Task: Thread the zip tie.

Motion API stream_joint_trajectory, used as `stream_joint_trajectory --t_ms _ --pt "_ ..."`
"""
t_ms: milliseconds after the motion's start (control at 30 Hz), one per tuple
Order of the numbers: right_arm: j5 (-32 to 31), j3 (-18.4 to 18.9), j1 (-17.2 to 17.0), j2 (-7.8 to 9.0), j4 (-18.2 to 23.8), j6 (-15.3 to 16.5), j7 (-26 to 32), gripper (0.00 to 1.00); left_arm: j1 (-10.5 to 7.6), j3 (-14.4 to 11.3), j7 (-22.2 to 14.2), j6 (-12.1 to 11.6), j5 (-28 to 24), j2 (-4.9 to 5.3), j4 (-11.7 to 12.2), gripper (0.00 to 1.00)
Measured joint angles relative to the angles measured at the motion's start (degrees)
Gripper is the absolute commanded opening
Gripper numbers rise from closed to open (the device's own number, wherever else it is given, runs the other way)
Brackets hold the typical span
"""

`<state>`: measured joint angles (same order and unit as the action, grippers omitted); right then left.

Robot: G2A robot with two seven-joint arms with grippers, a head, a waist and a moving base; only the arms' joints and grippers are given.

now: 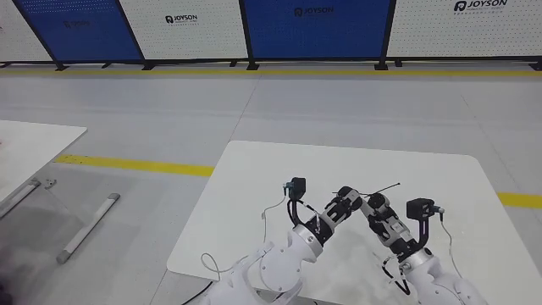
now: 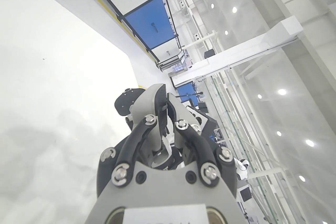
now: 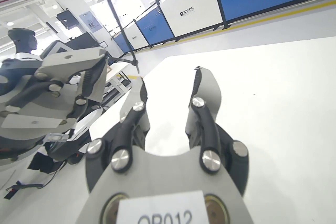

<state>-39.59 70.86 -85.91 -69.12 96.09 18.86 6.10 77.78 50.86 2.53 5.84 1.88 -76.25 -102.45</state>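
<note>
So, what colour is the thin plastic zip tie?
The thin zip tie is black, clearest in the right wrist view.

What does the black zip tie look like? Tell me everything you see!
The zip tie is a thin black strip that looks like bendy plastic. The left tool is shut on it, holding it above the white table. Near that tool it bends sharply at a small knob, then runs long and straight. The open right tool is very close; I cannot tell if it touches.
</note>
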Motion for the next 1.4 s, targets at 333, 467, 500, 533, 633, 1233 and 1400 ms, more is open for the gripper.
stream_joint_trajectory --t_ms 333,467,500,533,633,1233,1400 --pt "0.3 0.6 -0.5 0.03 1.6 0.5 -0.3 0.33 0.4 -0.1 -0.8 0.1 0.9 -0.12 0.3 0.0" --pt "0.4 0.6 -0.5 -0.01 1.8 0.0 -0.1 0.26 0.58 -0.2 -1.2 0.0 1.2 -0.16 0.1 0.0" --pt "0.4 0.6 -0.4 -0.03 1.8 -0.1 0.1 0.25 0.63 -0.2 -1.3 0.0 1.3 -0.16 0.1 0.0" --pt "0.4 0.5 -0.3 -0.05 1.7 -0.3 0.3 0.24 0.67 -0.1 -1.3 0.0 1.4 -0.16 0.0 0.0" --pt "0.1 0.2 0.1 -0.12 1.5 -0.7 0.7 0.08 0.82 0.0 -1.5 0.0 1.6 -0.17 -0.2 0.0" --pt "-0.2 0.1 0.5 -0.13 0.6 0.1 2.3 0.0 0.97 0.1 -0.9 -0.8 1.7 -0.55 0.1 0.0" --pt "0.2 -0.3 1.0 -0.22 -0.2 0.1 2.8 0.22 1.19 0.2 -0.6 -1.4 1.8 -0.63 -0.1 0.0"
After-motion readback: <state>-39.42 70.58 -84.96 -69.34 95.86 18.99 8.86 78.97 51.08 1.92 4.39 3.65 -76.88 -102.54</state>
